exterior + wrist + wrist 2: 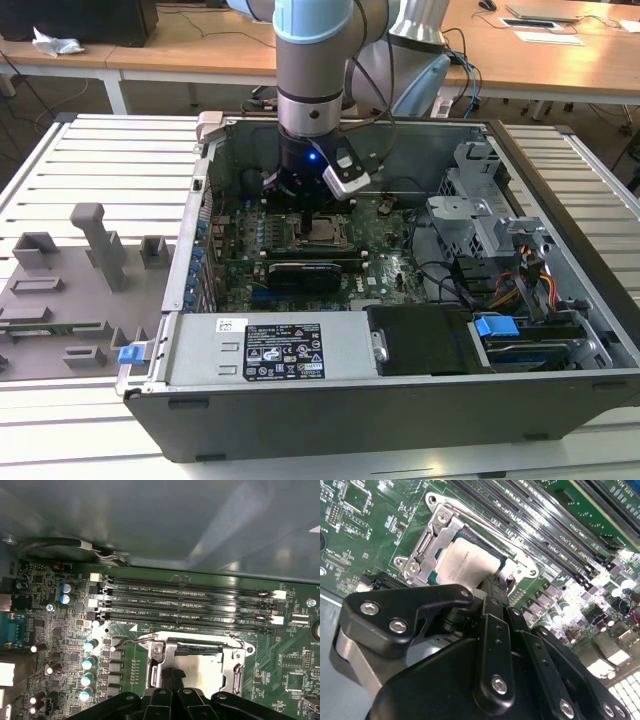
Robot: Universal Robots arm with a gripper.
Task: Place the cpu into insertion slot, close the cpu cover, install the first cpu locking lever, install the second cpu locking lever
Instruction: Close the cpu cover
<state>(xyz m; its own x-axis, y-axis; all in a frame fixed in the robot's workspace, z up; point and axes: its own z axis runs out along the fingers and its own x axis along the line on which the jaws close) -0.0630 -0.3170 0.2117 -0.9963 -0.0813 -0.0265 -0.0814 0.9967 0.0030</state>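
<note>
A slatted grey desk (100,160) carries an open computer case (300,400) lying on its side, and the arm (312,60) reaches straight down into it over the green motherboard (65,630). Four long memory slots (190,605) run side by side just beside the insertion slot (325,228). The gripper (171,680) (492,587) hangs low over the slot with its tips at the edge of the cpu cover (427,550) (235,662). Its fingers (165,677) look pressed together with nothing pinched between them, though the black body hides much of them in both wrist views. The cover lies flat, closed down on the slot. The cpu (465,567) (202,667) sits inside the slot, its silvery top face showing through the cover's window. A thin wire locking lever (485,522) runs along the side of the slot that faces the memory slots.
</note>
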